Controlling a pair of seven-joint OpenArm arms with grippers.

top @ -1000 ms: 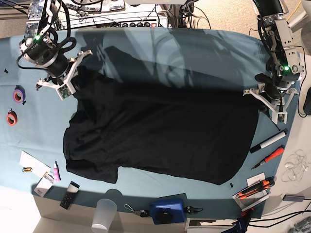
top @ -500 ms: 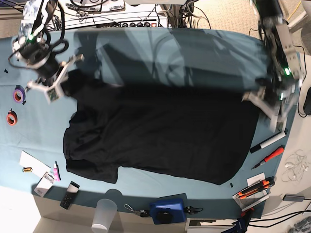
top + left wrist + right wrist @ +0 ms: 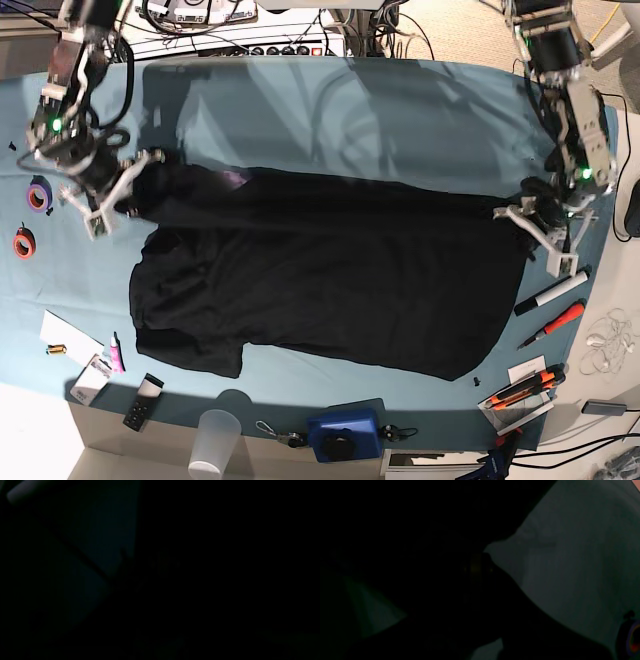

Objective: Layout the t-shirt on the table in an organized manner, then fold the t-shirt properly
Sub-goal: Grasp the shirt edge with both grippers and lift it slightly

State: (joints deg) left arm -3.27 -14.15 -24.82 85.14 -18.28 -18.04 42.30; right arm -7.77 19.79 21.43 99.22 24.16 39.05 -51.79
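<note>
The shirt [image 3: 320,280] lay with its long axis across the table [image 3: 350,110], one arm at each end. The right gripper [image 3: 120,195] and left gripper [image 3: 535,222] met its far corners; whether either was clamped, I couldn't tell.

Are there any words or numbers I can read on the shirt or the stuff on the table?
None can be read.
t-shirt: plain black side up; only a tiny purple speck shows, no letters.
Markers, tape rolls and small tools on the table: any print is too small to read.
Both wrist views: too dark.
</note>
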